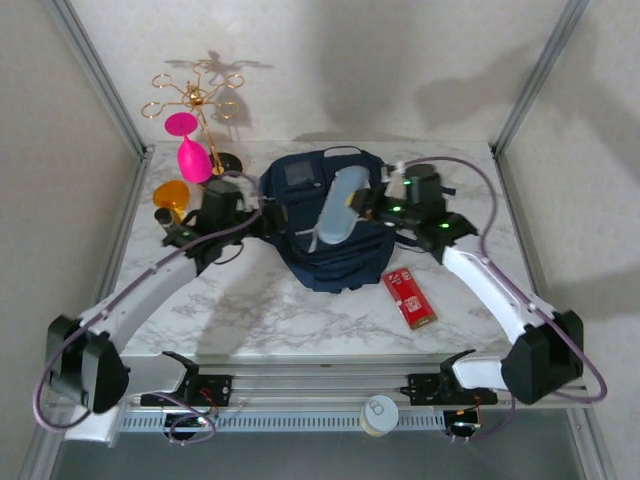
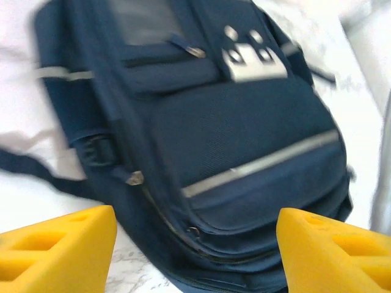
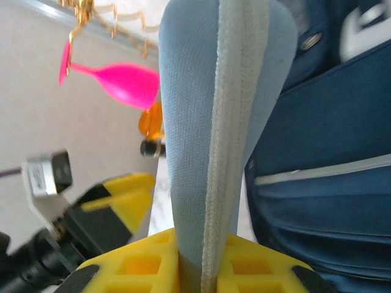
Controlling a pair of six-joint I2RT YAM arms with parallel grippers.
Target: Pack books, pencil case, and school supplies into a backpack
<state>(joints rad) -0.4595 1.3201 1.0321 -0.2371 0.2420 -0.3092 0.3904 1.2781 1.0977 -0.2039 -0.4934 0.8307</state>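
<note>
The navy backpack (image 1: 322,240) lies in the middle of the table, seen close up in the left wrist view (image 2: 232,122). A grey-blue pencil case (image 1: 336,208) hangs over it, and my right gripper (image 1: 360,206) is shut on one end of it; the wrist view has the pouch (image 3: 214,122) pinched between the yellow pads (image 3: 201,271). At the backpack's left side my left gripper (image 1: 254,208) is open, its fingers (image 2: 61,244) wide apart with nothing between them. The red pack of school supplies (image 1: 408,298) lies flat to the backpack's right. The books are out of view.
A gold wire rack (image 1: 197,98) with a pink glass (image 1: 190,150) stands at the back left, with an orange object (image 1: 170,193) beside my left wrist. Bare marble (image 1: 270,310) stretches in front of the backpack. Frame posts rise at both back corners.
</note>
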